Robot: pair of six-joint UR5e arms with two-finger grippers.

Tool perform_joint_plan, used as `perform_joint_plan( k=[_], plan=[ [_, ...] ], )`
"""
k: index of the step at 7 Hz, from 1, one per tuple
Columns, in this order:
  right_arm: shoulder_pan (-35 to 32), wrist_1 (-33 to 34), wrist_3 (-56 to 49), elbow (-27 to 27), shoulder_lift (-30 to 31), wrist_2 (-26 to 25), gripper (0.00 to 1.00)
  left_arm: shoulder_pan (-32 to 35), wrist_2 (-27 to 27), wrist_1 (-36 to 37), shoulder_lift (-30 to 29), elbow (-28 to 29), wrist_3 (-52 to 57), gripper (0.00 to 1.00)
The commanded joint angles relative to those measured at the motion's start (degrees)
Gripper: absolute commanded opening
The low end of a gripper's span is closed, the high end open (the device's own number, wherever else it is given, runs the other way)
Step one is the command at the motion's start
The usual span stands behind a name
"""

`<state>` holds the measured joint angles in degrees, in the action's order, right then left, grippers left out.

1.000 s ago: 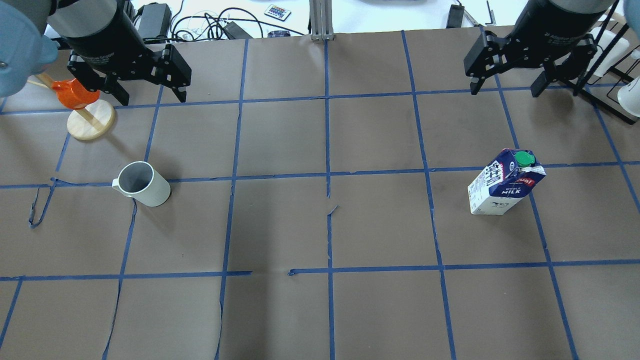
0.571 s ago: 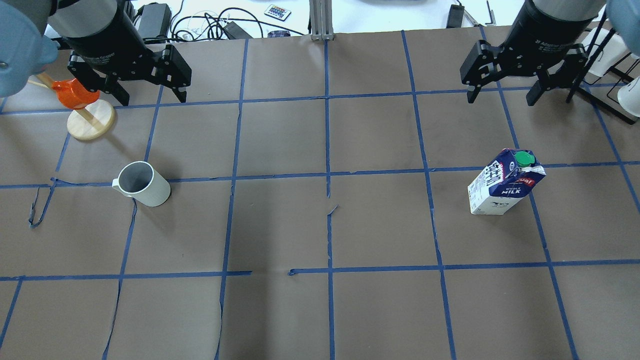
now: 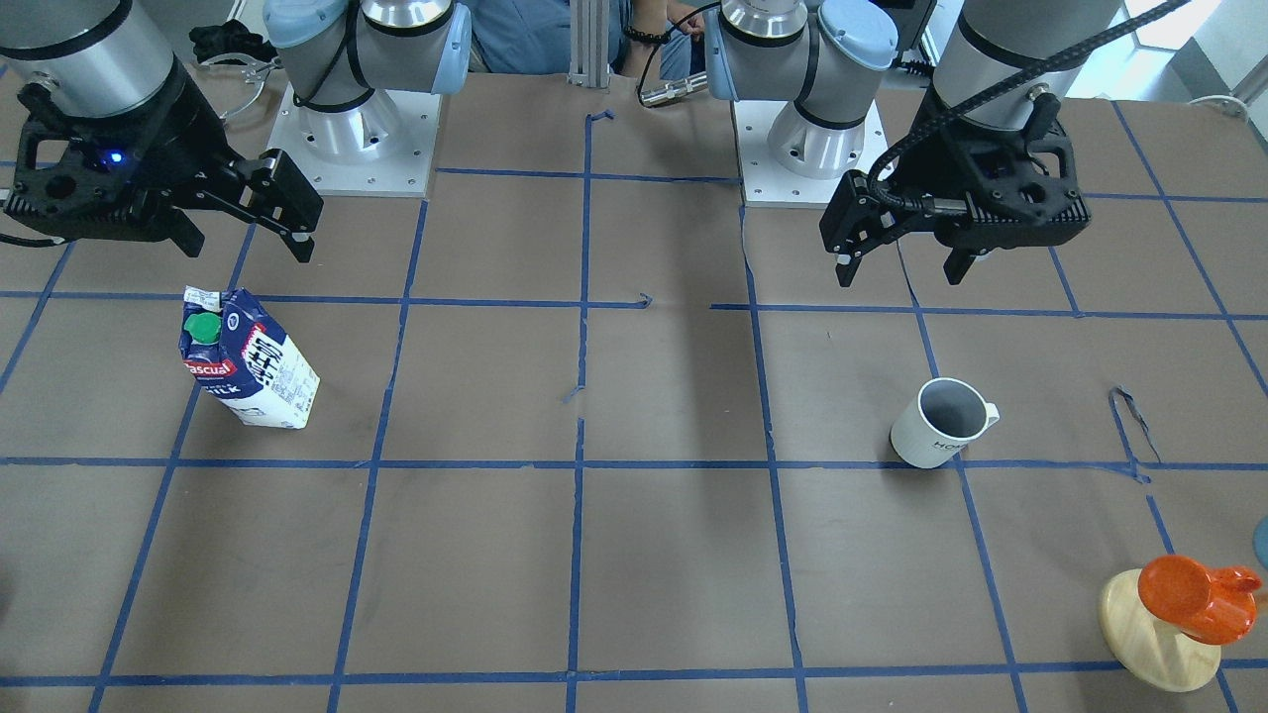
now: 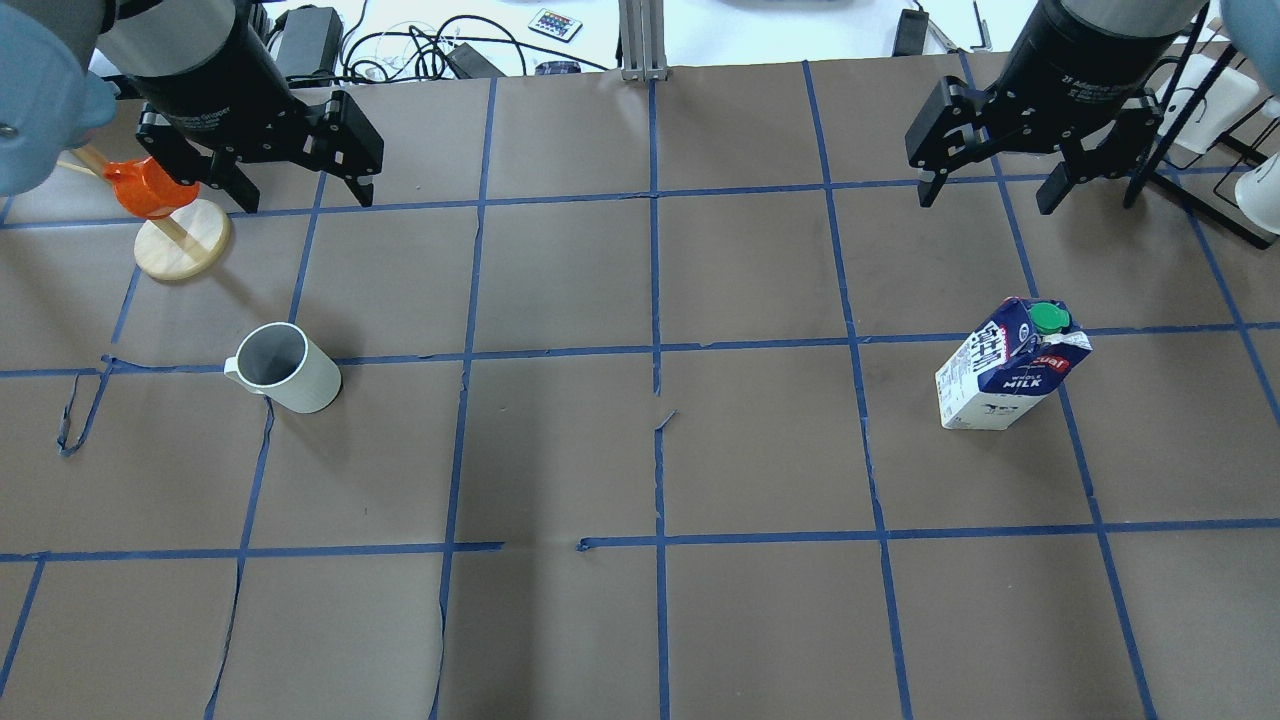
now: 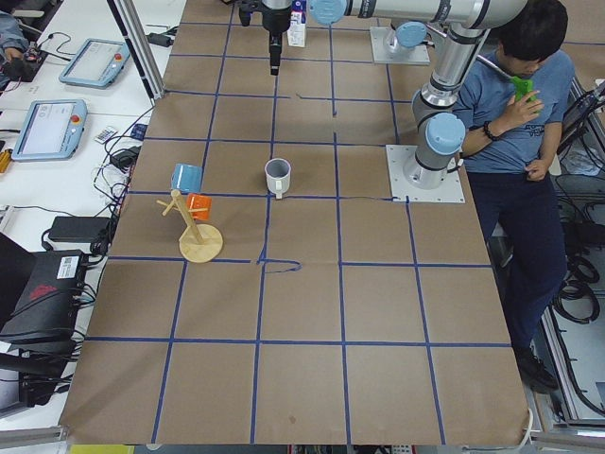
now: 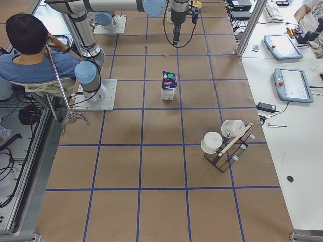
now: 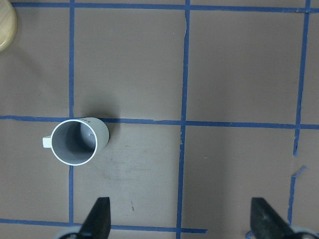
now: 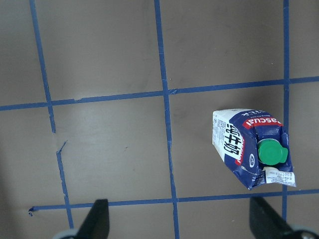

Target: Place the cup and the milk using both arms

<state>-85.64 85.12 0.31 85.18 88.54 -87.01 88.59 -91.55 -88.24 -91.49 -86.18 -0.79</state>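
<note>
Matte brown paper (image 4: 560,450) bears round cup (image 4: 285,368), gabled milk (image 4: 1010,380); left end effector (image 4: 303,200) and right end effector (image 4: 987,200) gape.

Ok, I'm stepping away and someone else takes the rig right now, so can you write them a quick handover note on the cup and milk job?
Left gripper: jaws open, empty, raised above the table, apart from the mug.
Right gripper: jaws open, empty, raised, apart from the milk carton.
Mug upright on the robot's left side; milk carton upright on its right side, green cap on.
Done: nothing grasped.
Left to do: grasp mug with left arm, milk carton with right, then place both.
</note>
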Motion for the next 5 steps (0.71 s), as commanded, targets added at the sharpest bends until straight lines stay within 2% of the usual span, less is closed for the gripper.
perform_joint_plan(
  k=[1, 5],
  plan=[
    [0.2, 0.1, -0.3, -0.4, 0.1, -1.1, 1.00, -0.1, 0.1, 0.0, 0.0, -0.1, 0.0, 1.00],
    [0.6, -0.4, -0.4, 0.2, 0.2, -0.2, 1.00, 0.0, 0.1, 0.0, 0.0, -0.1, 0.0, 1.00]
  ],
)
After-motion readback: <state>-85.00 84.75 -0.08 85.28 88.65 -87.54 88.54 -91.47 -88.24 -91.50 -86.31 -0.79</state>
